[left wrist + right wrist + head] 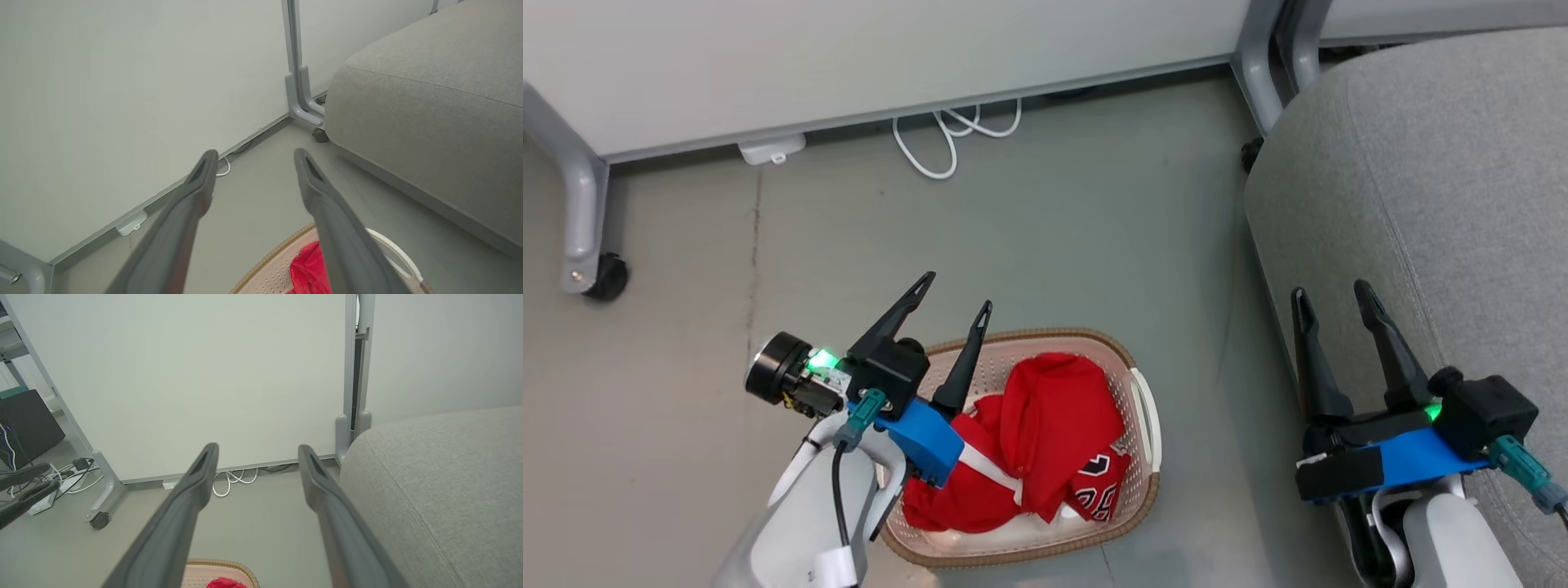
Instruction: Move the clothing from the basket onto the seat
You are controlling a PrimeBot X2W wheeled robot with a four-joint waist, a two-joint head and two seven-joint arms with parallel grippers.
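Note:
Red clothing (1037, 445) lies heaped in the cream basket (1147, 482) on the floor, one piece with a white stripe, one a jersey with black-and-white numerals. A bit of the clothing (308, 269) and the basket rim (273, 255) show low in the left wrist view, and the basket (222, 565) again in the right wrist view. My left gripper (956, 292) hangs open above the basket's left end, holding nothing. My right gripper (1331, 292) is open and empty over the left edge of the grey seat (1445, 188). The seat (429, 110) rises right of the basket.
A white partition (849, 57) on grey wheeled legs (584, 237) stands behind the basket. A white cable (947, 135) and a power strip (772, 149) lie at its foot. Bare grey floor (1045, 237) lies between the basket, the partition and the seat.

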